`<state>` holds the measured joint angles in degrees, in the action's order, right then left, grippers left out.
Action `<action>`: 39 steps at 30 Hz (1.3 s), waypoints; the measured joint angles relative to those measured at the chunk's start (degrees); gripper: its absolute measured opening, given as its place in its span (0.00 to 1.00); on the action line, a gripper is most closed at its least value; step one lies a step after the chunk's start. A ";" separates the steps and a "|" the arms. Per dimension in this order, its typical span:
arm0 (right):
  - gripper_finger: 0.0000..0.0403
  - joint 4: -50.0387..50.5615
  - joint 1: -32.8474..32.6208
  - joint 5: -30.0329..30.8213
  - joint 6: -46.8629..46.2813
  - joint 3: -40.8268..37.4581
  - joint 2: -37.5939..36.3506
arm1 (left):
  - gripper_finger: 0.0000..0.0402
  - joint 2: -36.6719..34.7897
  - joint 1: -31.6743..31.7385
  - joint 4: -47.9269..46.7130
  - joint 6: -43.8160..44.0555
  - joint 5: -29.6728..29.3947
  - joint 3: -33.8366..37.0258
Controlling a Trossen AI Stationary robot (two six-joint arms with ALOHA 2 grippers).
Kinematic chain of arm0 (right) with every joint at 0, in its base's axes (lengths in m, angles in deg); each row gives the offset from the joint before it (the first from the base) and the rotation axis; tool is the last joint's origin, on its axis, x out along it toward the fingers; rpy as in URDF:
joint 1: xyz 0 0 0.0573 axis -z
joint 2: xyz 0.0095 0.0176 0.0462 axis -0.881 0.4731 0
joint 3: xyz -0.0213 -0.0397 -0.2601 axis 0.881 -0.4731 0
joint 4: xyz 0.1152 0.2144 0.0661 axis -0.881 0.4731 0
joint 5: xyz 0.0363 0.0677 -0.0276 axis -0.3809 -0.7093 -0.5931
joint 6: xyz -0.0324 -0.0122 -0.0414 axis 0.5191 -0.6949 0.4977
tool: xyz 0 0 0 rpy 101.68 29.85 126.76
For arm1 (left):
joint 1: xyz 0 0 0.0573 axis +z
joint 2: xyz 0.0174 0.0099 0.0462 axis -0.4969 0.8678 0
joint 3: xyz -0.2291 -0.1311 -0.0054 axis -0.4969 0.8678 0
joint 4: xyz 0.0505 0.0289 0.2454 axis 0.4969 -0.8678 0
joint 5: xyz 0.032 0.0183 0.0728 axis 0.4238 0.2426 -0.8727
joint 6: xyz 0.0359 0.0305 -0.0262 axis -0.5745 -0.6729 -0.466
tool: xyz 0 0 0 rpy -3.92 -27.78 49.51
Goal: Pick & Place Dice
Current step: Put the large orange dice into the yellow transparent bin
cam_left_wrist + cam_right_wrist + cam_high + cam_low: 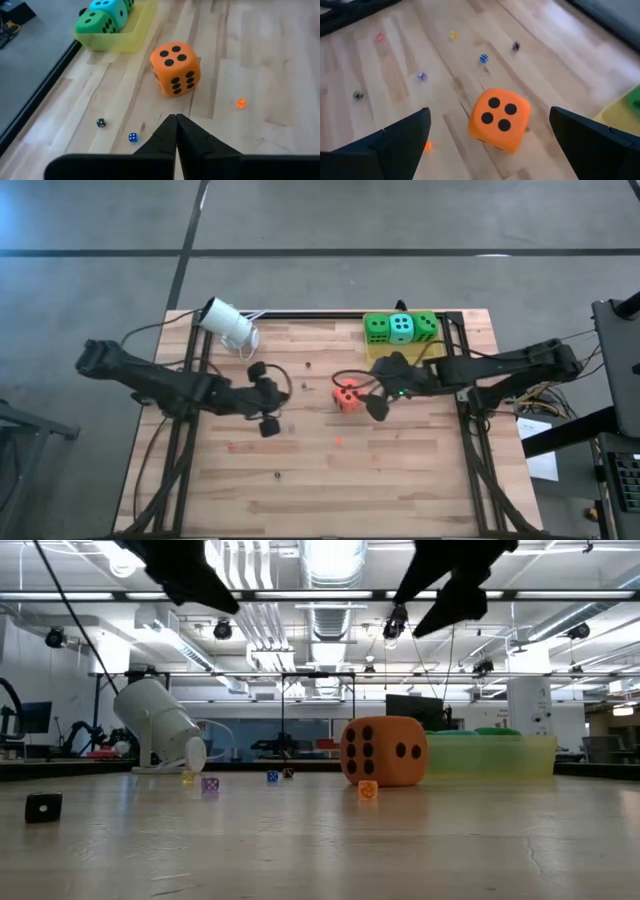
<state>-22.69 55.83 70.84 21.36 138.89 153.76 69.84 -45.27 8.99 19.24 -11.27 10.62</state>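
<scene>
On table one orange die (pixel 347 396), three trayed dice (pixel 400 328)

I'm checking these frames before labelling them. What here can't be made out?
- Tiny dice scattered on the table: too small in every view to read pips.
- Third die in the yellow tray: cut off by the left wrist view's edge; the low view blurs the tray's contents.
- Right gripper height above the orange die: unclear in the high view; the gripper's upper body is cut off in the low view.
- Left gripper: shut, holding nothing visible.
</scene>
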 joint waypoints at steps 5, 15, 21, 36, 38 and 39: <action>0.99 2.54 3.88 -5.71 -5.92 6.32 8.03 | 0.03 -6.79 -0.71 -0.11 1.83 -0.20 3.49; 0.99 22.39 5.77 -8.24 -9.45 25.48 27.13 | 0.03 -10.71 -0.80 -1.12 1.56 -0.34 7.46; 0.99 24.88 5.76 -10.56 -10.34 32.55 35.86 | 0.03 -10.42 -0.98 -2.71 1.16 -0.34 7.48; 0.99 31.99 5.86 -8.23 -12.01 38.59 42.81 | 0.03 -10.42 -1.63 -1.70 -1.45 -0.32 8.85; 0.99 32.14 5.86 -7.09 -12.05 38.18 42.32 | 0.03 -10.42 -1.70 -1.36 -1.43 -0.32 9.24; 0.99 32.35 5.88 -6.69 -12.06 38.01 42.04 | 0.03 -10.39 -1.70 -1.39 -1.37 -0.32 9.29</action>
<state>9.66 61.71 64.15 9.31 176.90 195.80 59.45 -46.96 7.61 17.87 -11.58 19.91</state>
